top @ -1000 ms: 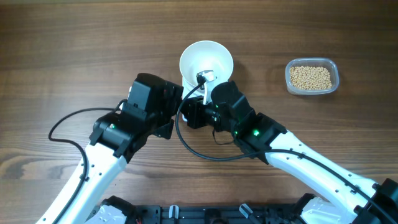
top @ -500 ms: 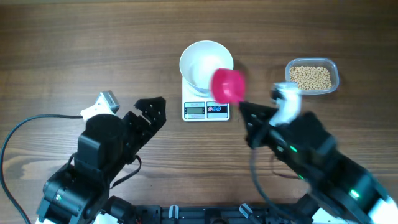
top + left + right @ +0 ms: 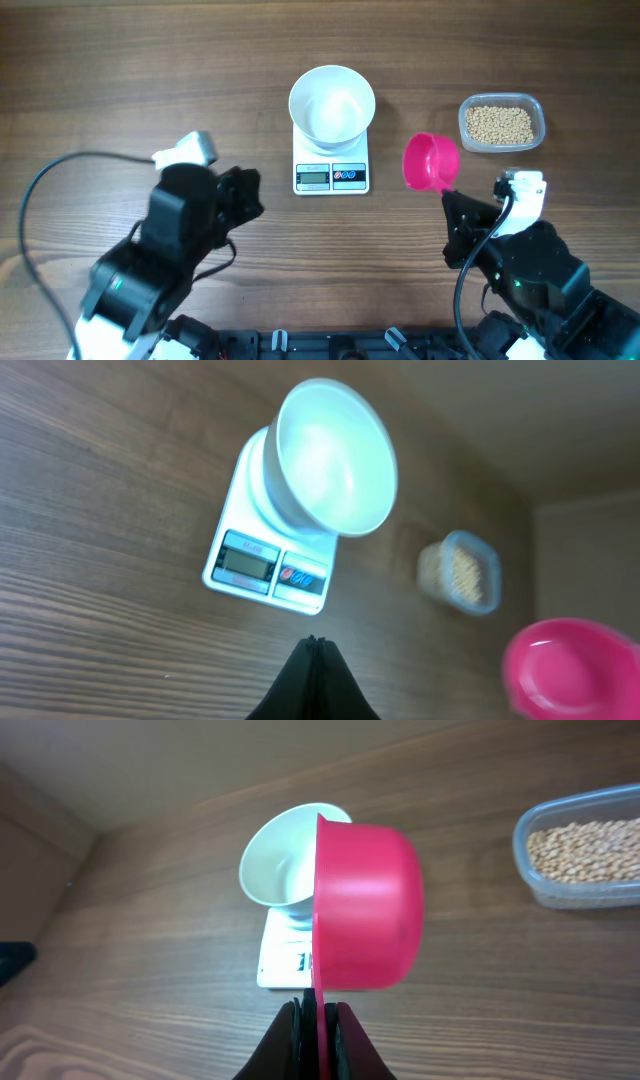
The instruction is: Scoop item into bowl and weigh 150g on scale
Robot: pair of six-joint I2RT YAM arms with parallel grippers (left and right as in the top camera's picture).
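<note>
Nearest the robot, the left hand (image 3: 312, 652) hovers above the wooden bench (image 3: 120, 80). Its two dark fingers are pressed together, clenched on nothing. The right hand (image 3: 322, 1020) is clenched on the thin handle of a pink scoop (image 3: 365, 905). The scoop juts out just beyond the right hand's fingertips, tipped on its side. Ahead of the left hand lies the white scale (image 3: 262, 550), with its display and buttons facing the robot. The glossy white bowl (image 3: 335, 455) sits on the scale's far part. From the right hand, both lie ahead, partly hidden behind the scoop. Farthest, ahead and to the right of the right hand, a clear tub (image 3: 560, 895) holds the tan beans (image 3: 590, 850), well apart from the bowl.
</note>
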